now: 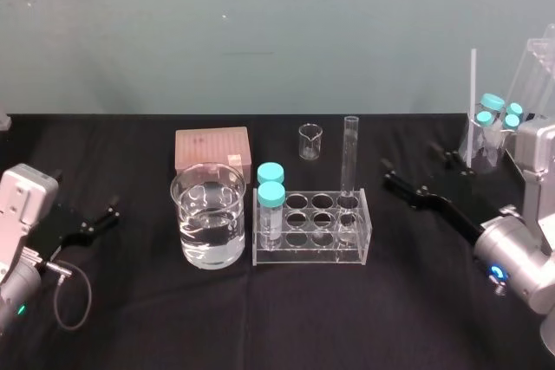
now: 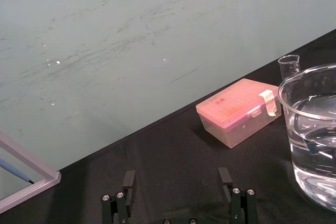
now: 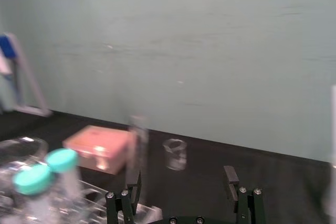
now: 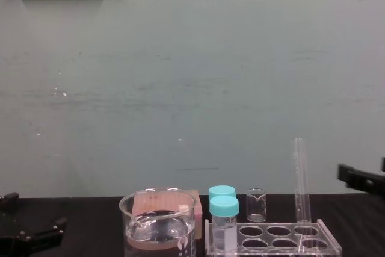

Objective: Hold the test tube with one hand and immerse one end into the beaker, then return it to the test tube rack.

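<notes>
The left gripper (image 2: pixel 176 174) sits low at the left of the black table (image 1: pixel 260 318), its fingers spread and holding nothing. The right gripper (image 3: pixel 182 174) reaches in from the right, its fingers also spread and empty. The test tube (image 1: pixel 349 162), thin clear glass, stands upright in the far right hole of the clear acrylic test tube rack (image 1: pixel 355 253), near those fingers but apart from them. The chest view shows the tube rising well above two teal-capped vials (image 1: pixel 270 188). The wide glass beaker (image 1: pixel 208 214) of clear liquid stands just left of the rack. Beyond lie a pink box (image 1: pixel 212 149) and a tiny beaker (image 1: pixel 310 140).
</notes>
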`<state>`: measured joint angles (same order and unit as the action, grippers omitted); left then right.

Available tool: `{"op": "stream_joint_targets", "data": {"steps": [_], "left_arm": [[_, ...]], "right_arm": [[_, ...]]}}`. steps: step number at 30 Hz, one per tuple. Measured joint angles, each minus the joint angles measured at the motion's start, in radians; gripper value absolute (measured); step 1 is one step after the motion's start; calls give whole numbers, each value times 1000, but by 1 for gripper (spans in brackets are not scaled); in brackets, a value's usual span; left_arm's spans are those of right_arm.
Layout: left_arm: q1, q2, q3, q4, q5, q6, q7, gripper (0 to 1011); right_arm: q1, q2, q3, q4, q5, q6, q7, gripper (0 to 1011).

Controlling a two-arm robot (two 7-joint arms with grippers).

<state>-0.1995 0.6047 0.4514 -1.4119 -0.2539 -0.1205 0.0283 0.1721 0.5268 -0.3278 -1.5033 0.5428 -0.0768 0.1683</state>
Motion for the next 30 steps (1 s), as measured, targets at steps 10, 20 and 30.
{"op": "stream_joint_targets", "data": {"steps": [10,20,30], "left_arm": [[0,0,0,0,0,0,0,1000],[0,0,0,0,0,0,0,1000],[0,0,0,0,0,0,0,1000]], "right_arm": [[54,-56,-21,20,20,48,80,1000],[110,-109,-37,102,-15,67,96,1000],[171,-160,-48,197,-49,73,122,1000]]}}
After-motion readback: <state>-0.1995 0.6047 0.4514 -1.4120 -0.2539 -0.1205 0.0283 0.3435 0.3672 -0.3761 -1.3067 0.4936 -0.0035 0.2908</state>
